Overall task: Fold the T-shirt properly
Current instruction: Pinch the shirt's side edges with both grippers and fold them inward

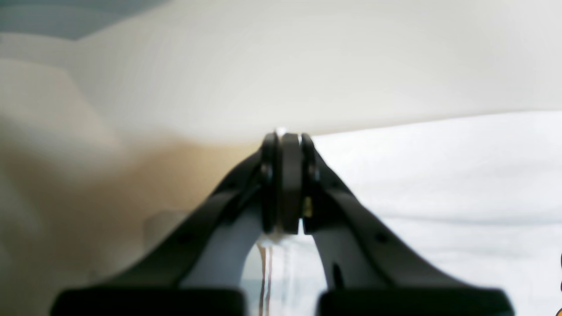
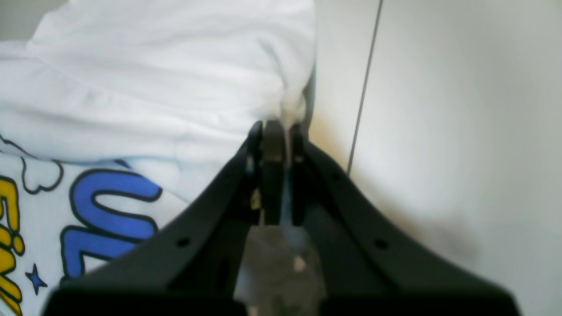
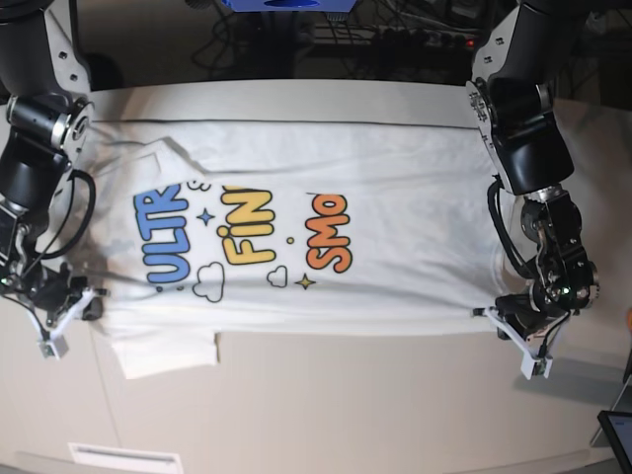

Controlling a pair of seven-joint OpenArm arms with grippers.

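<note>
The T-shirt [image 3: 395, 227] lies spread on the table [image 3: 346, 405], print side up, showing blue "ULTR", yellow "FIN" and orange "SMO". One short sleeve [image 3: 166, 353] sticks out at the near left. In the base view my left gripper [image 3: 486, 313] is at the shirt's near right corner, shut on the white cloth edge [image 1: 395, 66]. My right gripper [image 3: 97, 294] is at the near left edge beside the sleeve, shut on a bunched fold of the shirt [image 2: 175, 66]. In the wrist views the jaws of both grippers [image 1: 285, 137] [image 2: 276, 128] are pressed together with cloth pinched at the tips.
Cables and a blue object [image 3: 286, 4] sit behind the table's far edge. A dark device [image 3: 617, 434] shows at the near right corner. A white strip [image 3: 123, 457] lies by the near left table edge. Both arms rise along the table's sides.
</note>
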